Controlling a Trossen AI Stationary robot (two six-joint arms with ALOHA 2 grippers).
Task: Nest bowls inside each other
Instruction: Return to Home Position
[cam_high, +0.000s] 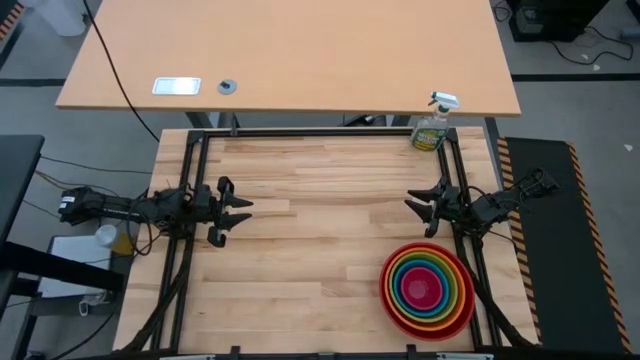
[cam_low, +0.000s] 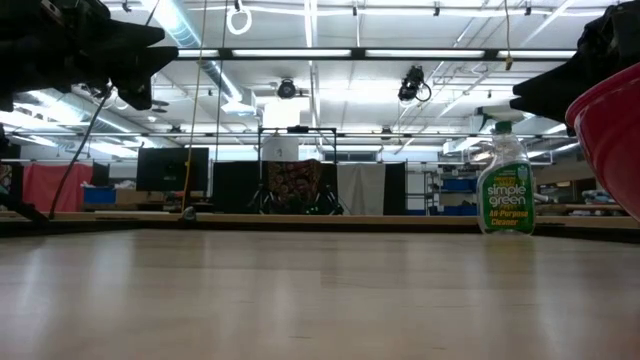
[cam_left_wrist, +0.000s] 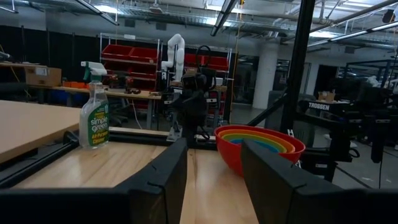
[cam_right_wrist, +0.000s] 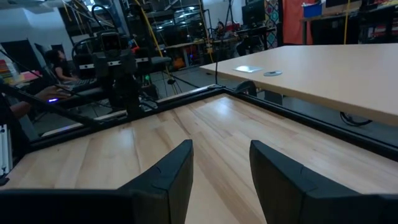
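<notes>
The bowls (cam_high: 427, 290) sit as one stack near the table's front right: red outermost, then orange, lime green, blue, with magenta pink in the middle. The red bowl's base rests on the table. The stack also shows in the left wrist view (cam_left_wrist: 260, 147) and its red wall at the low view's right edge (cam_low: 612, 135). My left gripper (cam_high: 243, 213) hangs open above the table's left side. My right gripper (cam_high: 412, 207) hangs open above the right side, a little beyond the stack's far side. Neither holds anything.
A green spray bottle (cam_high: 432, 128) with a white trigger stands at the table's far right corner. A black metal frame (cam_high: 300, 133) runs round the table. A second light-wood desk (cam_high: 290, 55) lies beyond the far edge. People sit at desks in the room behind (cam_right_wrist: 59, 68).
</notes>
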